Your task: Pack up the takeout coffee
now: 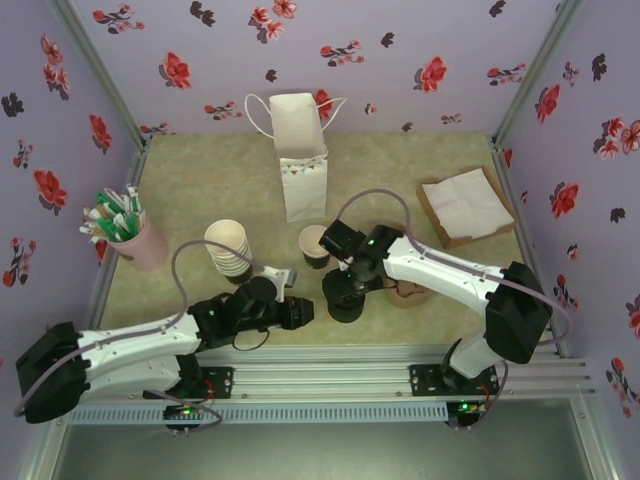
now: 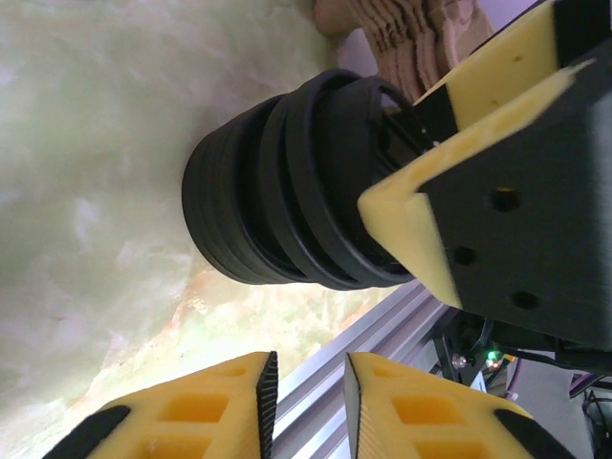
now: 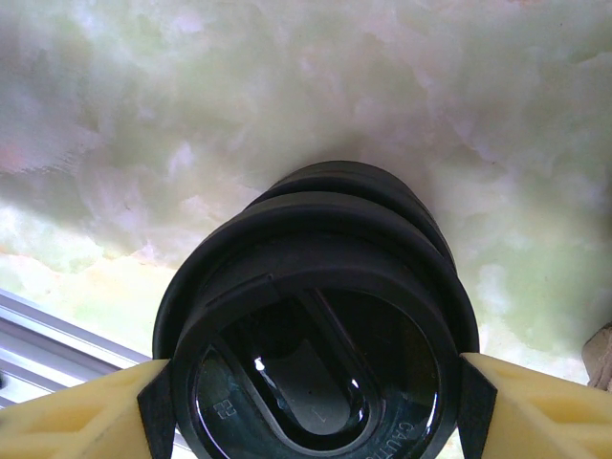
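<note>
A stack of black lids stands on the table near the front middle. My right gripper reaches down over it, and in the right wrist view its pads press both sides of the top lid. The takeout coffee cup stands just behind and left of the stack, with a pale inside and no lid on it. My left gripper lies low to the left of the stack, apart from it. Its fingers keep a narrow gap with nothing between them; ahead of them is the lid stack.
A white paper bag stands at the back middle. Stacked cream cups sit left of the coffee, with a pink holder of green packets further left. Brown sleeves lie right of the lids, and a napkin tray sits at far right.
</note>
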`<action>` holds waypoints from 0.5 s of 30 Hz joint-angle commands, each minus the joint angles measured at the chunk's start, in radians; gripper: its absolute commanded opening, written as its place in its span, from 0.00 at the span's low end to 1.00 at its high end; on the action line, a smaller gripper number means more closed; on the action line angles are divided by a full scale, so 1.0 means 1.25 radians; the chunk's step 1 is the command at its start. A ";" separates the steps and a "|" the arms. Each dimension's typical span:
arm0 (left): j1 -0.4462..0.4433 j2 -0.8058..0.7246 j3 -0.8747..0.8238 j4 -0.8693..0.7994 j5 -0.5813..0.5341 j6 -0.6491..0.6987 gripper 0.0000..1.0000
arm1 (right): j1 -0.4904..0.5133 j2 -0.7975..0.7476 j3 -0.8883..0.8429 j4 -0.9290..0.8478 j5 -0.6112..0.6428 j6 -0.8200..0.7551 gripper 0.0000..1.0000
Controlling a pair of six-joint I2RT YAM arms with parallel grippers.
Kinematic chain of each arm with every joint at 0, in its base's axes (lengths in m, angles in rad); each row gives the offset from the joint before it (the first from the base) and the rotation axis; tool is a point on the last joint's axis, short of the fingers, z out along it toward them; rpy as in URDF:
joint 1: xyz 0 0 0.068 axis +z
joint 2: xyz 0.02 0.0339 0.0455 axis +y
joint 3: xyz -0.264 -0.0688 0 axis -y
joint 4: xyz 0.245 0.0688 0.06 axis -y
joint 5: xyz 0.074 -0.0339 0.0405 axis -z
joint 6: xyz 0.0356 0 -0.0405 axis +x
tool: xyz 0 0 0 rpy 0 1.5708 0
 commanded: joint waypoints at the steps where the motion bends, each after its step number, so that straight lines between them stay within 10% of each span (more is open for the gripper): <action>1: -0.006 0.054 -0.019 0.151 0.026 -0.030 0.25 | 0.004 -0.016 -0.010 0.005 -0.009 0.020 0.73; 15: 0.049 0.199 -0.073 0.423 0.128 -0.126 0.23 | 0.004 -0.017 -0.014 0.007 -0.014 0.024 0.73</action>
